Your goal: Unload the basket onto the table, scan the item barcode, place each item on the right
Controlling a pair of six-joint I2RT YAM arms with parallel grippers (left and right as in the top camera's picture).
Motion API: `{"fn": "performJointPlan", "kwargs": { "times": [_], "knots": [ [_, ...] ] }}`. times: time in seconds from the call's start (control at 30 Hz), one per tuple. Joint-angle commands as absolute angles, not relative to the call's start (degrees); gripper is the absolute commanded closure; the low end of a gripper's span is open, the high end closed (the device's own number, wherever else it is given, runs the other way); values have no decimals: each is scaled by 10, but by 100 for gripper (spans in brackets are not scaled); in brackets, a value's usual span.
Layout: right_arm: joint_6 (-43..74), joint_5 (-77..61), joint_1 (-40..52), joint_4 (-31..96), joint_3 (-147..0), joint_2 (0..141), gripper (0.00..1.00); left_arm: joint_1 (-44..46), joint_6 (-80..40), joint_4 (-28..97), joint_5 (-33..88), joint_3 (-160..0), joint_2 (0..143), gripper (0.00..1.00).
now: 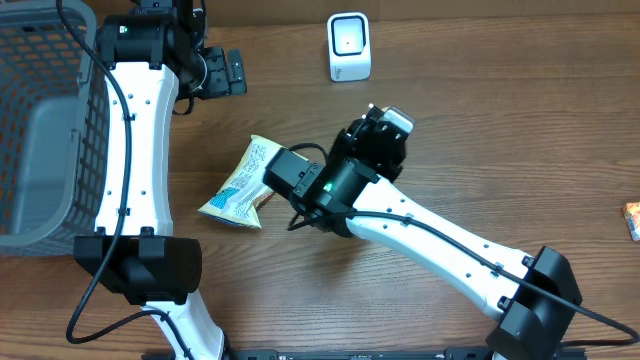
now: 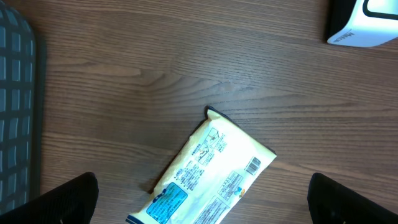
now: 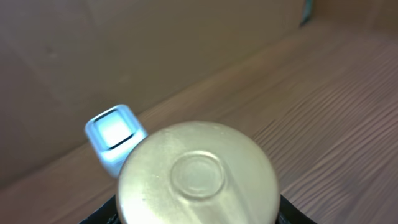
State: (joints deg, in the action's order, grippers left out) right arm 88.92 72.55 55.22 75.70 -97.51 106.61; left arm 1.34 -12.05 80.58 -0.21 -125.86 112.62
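**Can held up near the scanner; scan not yet confirmed**

The right gripper (image 1: 382, 132) is closed partway around a round, gold-ended can (image 3: 198, 171), which is gripped at its sides and lifted off the table at the centre of the overhead frame. The white scanner (image 1: 349, 47) stands at the top centre of that frame, well apart from the can. In the right wrist view it appears at left, just behind the can's rim. The pick-up is judged to be done and the presentation to the scanner to be under way. No barcode can be seen on the can, and only its flat end is shown. Whether a code has been read cannot be told. A turn of the can and a closer approach are judged to be left.

The left gripper (image 1: 225, 72) is held wide open at the upper left of the overhead frame, with nothing between its fingers. A snack packet (image 2: 208, 177) lies flat on the table below it, left of centre. A barcode (image 2: 254, 165) is printed on the packet's upward face.

One container is in view: a grey basket (image 1: 45, 60) at the left edge of the overhead frame. Nothing can be made out inside the part that shows. A small orange thing (image 1: 632, 220) lies at the far right edge and cannot be identified.
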Motion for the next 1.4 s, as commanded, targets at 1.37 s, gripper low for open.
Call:
{"fn": "performJointPlan", "kwargs": {
  "times": [1.37],
  "knots": [
    [-152,-765,249,432,-971,1056,83,8,-128,806,-6,-1256,1121,0]
  ]
}}
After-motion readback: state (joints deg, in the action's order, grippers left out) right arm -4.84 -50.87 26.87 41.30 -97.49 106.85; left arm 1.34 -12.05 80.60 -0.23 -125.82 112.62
